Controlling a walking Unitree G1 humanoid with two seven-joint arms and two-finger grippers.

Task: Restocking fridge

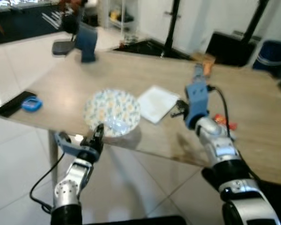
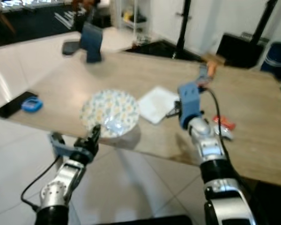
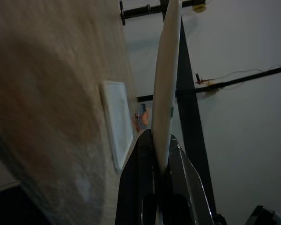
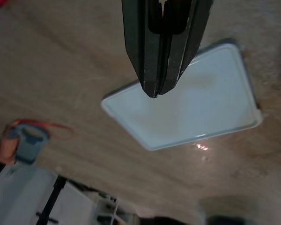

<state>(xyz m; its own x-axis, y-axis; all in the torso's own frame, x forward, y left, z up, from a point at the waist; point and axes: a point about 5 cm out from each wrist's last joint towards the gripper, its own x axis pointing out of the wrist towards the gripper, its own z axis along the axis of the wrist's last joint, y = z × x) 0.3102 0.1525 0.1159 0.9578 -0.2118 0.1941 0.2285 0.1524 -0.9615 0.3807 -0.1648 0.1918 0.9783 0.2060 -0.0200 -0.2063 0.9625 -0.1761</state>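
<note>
Fingers of the left gripper (image 1: 98, 132) pinch the near rim of the patterned plate (image 1: 113, 111) at the wooden table's (image 1: 253, 117) front edge. Beyond it, the right gripper (image 4: 152, 91) hovers to the right of the white rectangular lid (image 4: 187, 103), jaws closed and empty.

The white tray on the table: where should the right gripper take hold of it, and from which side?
The white tray lies flat on the table, so probably only its raised rim can be pinched. The right gripper, shut, hovers to the right of it. I would open it and take the edge nearest the robot, sliding one finger under the rim. The plate is in the left gripper.
</note>
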